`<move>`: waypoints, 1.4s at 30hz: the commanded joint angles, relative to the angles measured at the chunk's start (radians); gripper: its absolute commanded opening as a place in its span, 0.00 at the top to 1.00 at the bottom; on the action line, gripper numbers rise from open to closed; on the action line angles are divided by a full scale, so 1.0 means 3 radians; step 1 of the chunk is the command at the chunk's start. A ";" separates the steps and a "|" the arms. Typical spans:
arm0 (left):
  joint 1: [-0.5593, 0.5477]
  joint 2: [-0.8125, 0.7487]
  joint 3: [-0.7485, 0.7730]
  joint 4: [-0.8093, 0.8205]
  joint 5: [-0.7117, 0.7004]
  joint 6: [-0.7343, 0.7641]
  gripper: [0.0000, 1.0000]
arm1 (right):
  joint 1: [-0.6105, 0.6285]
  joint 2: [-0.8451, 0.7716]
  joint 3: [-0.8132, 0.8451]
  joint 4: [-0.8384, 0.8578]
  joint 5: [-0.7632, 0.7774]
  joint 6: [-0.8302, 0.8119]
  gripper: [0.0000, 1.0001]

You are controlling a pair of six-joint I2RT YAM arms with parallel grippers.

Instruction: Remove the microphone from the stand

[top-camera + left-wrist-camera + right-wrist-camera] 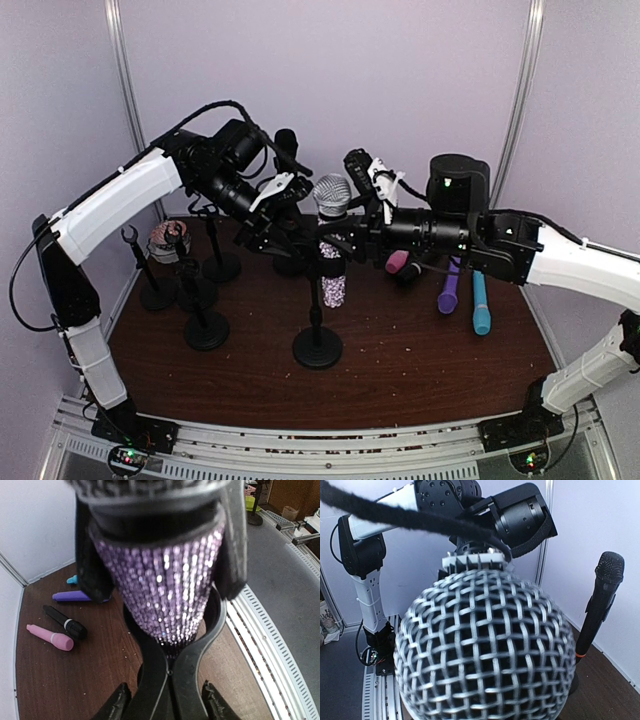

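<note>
While left jaws pinch the microphone (165,585) — wrist view only — right jaws grip it too.

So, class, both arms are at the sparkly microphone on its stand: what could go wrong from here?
1. The sparkly microphone sits wedged deep in the clip; a pull may lift or tip the whole stand, since nothing holds down its round base.
2. The left gripper and right gripper crowd the same spot and might collide.
3. If it topples, it could strike the other stands close by.
</note>
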 commanded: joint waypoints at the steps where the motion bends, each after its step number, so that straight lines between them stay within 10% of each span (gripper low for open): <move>1: 0.0013 0.0072 0.0119 0.0021 -0.0040 0.0011 0.92 | -0.0019 -0.0172 0.0263 0.0151 -0.0029 -0.0022 0.95; 13: 0.0013 0.0070 0.0140 0.0134 -0.0258 -0.0134 0.88 | -0.0065 -0.0997 0.0233 0.0138 0.1172 0.0193 1.00; 22: 0.0012 -0.0011 0.0083 0.0346 -0.0453 -0.0446 0.03 | -0.0727 -0.0838 -0.0064 -0.0842 0.1844 0.1230 1.00; 42: 0.0234 -0.0891 -0.0936 0.0729 -0.0905 -0.1159 0.02 | -0.2160 0.1039 -0.0100 -0.1141 0.1362 0.2284 1.00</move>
